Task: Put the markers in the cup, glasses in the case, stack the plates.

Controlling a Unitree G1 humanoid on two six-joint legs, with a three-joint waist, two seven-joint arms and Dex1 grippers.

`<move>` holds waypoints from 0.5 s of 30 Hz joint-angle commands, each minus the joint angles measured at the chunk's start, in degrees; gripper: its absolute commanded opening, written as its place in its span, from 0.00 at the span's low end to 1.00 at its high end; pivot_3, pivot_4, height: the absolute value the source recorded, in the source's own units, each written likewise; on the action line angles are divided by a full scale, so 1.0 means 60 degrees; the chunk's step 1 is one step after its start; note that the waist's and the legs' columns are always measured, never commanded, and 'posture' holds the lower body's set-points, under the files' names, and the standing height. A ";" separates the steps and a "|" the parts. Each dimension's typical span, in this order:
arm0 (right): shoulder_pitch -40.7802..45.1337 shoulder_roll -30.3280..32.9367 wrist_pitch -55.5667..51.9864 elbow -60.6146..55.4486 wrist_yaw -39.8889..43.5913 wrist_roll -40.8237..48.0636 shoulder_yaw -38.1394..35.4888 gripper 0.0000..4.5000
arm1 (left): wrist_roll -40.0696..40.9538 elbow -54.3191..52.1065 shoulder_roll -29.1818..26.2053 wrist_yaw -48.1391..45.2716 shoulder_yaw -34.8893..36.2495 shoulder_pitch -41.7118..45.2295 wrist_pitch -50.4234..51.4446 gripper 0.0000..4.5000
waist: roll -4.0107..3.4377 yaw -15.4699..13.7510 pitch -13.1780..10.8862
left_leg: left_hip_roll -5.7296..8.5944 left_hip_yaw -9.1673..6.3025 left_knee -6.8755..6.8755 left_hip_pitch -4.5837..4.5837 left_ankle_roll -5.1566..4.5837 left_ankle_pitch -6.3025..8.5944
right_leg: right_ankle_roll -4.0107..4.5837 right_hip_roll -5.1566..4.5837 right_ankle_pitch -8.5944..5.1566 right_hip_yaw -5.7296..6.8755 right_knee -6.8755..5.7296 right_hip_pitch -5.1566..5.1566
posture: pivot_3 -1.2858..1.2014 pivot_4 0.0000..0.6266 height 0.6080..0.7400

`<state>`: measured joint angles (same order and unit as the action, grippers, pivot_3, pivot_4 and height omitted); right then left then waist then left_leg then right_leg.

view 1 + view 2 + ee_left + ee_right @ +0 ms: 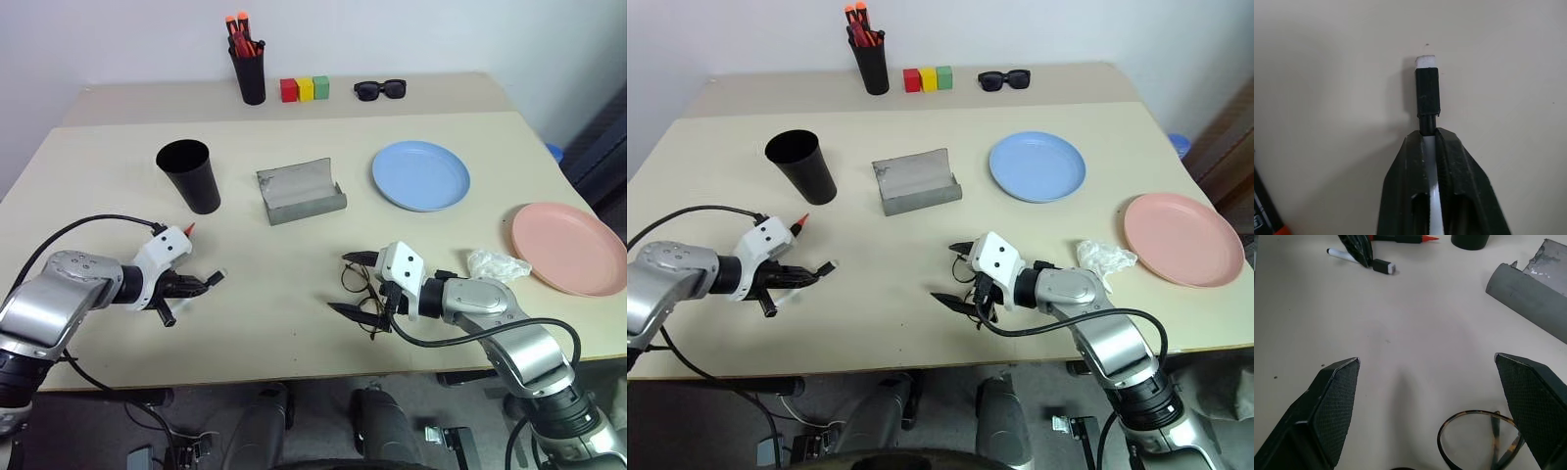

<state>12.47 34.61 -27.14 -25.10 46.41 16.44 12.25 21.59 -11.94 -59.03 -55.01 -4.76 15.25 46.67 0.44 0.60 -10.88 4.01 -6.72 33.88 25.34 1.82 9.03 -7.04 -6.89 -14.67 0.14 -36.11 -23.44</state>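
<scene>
A: Left gripper (201, 284) near table's (294, 313) left front, jaws clamped on white marker (1427, 95), black end sticking out past fingertips. Red marker (188, 231) just beside it, behind the wrist.

B: Black cup (189, 175) upright, left of centre, empty-looking. Pen holder (250, 69) on the rear strip, blocks (305, 89) and sunglasses (379, 89) along the same strip.

A: Grey case (301, 192) mid-table, lid open.

B: Right gripper (360, 284) near front edge, jaws spread wide, straddling wire glasses (1476, 440) lying flat; contact unclear.

A: Crumpled plastic (497, 262) right of that arm. Blue plate (420, 175) right of case, pink plate (568, 247) at right edge, well apart, unstacked.
</scene>
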 commanded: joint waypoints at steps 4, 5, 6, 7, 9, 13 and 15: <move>0.0633 -0.0328 0.0297 -0.0074 -0.0346 -0.0275 -0.0006 1.00 | 0.0432 -0.0481 0.1239 0.0700 0.1440 0.0136 -0.1214 0.01 | 0.0001 0.0003 0.0000 | 0.0000 -0.0003 0.0001 0.0001 -0.0002 -0.0001 | 0.0000 -0.0001 0.0000 0.0000 -0.0002 -0.0001 | 0.52 0.24 1.00; 0.0944 -0.0607 0.0395 0.0223 -0.0706 -0.0421 -0.0100 1.00 | 0.0566 -0.0526 0.1927 0.1344 0.1924 0.0376 -0.1547 0.01 | 0.0003 0.0004 0.0000 | 0.0000 -0.0005 0.0001 0.0000 -0.0002 -0.0001 | 0.0000 -0.0001 0.0001 0.0001 -0.0003 0.0000 | 0.52 0.24 1.00; 0.1150 -0.0815 0.0451 0.0425 -0.0955 -0.0528 -0.0165 1.00 | 0.0627 -0.0552 0.2393 0.1772 0.2247 0.0531 -0.1782 0.01 | 0.0002 0.0002 0.0000 | 0.0000 -0.0007 0.0003 0.0000 -0.0003 -0.0002 | -0.0001 0.0001 0.0001 0.0001 -0.0003 0.0001 | 0.52 0.24 1.00; 0.1330 -0.1019 0.0517 0.0596 -0.1161 -0.0588 -0.0238 1.00 | 0.0805 -0.0568 0.2848 0.2170 0.2574 0.0716 -0.1773 0.01 | 0.0011 0.0002 -0.0001 | 0.0001 -0.0008 0.0007 -0.0001 -0.0004 -0.0004 | -0.0004 0.0001 0.0003 0.0000 -0.0008 0.0001 | 0.52 0.24 1.00; 0.1807 -0.1640 0.0590 0.0955 -0.1700 -0.0492 -0.0535 1.00 | 0.1105 -0.0597 0.4078 0.3358 0.3311 0.1276 -0.2202 0.01 | 0.0014 -0.0002 0.0001 | 0.0002 -0.0012 0.0012 -0.0002 -0.0004 -0.0008 | -0.0027 0.0005 0.0017 0.0002 -0.0009 0.0005 | 0.52 0.24 1.00; 0.2686 -0.2807 0.0694 0.1613 -0.2689 -0.0362 -0.1082 1.00 | 0.0520 -0.0446 0.5795 0.5764 0.3940 0.2499 -0.3218 0.01 | 0.0021 0.0002 -0.0001 | 0.0022 -0.0006 0.0022 -0.0001 0.0007 -0.0020 | -0.0086 0.0017 0.0054 0.0002 -0.0015 0.0010 | 0.52 0.24 1.00; 0.3013 -0.3200 0.0686 0.1863 -0.2981 -0.0340 -0.1203 1.00 | 0.0057 -0.0129 0.6197 0.6612 0.3962 0.2935 -0.3693 0.01 | 0.0021 0.0014 0.0000 | 0.0030 0.0008 0.0022 -0.0006 0.0008 -0.0021 | -0.0088 0.0020 0.0057 0.0002 -0.0017 0.0015 | 0.52 0.24 1.00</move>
<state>29.25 16.43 -24.15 -13.98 30.16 13.68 6.67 24.11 -13.15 -22.35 -19.72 17.29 31.60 27.58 0.56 0.69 -10.88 4.20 -6.66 34.01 25.30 1.86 8.90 -7.57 -6.76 -14.32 0.16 -36.21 -23.36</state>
